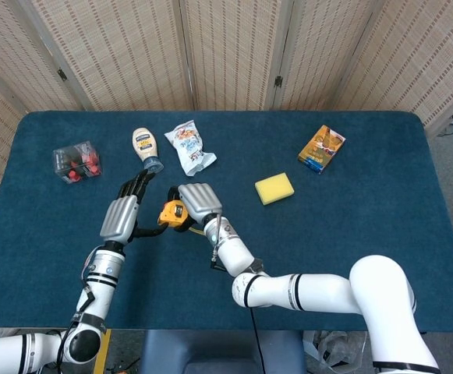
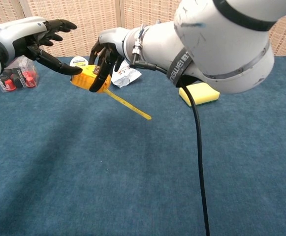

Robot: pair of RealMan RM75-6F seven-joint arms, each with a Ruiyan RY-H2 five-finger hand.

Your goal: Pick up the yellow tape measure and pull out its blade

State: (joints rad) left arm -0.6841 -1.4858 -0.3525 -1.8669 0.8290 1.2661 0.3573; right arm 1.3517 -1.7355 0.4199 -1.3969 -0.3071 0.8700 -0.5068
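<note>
Right hand [image 2: 105, 49] clenched around yellow tape measure [image 2: 86, 77], held above the counter [image 2: 108, 172], blade [image 2: 128, 104] partly out and slanting down. Left hand [image 2: 37, 37] spread wide, thumb tip touching the case, grasping nothing.

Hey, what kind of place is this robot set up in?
Probably a robot lab or test station, not a home: a blue-covered table with unrelated items laid out apart, like a mayonnaise bottle, a sponge and a snack bag, ringed by woven folding screens.

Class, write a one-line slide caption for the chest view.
Right robot hand holds the yellow tape measure, blade partly out, beside the open left robot hand.
</note>
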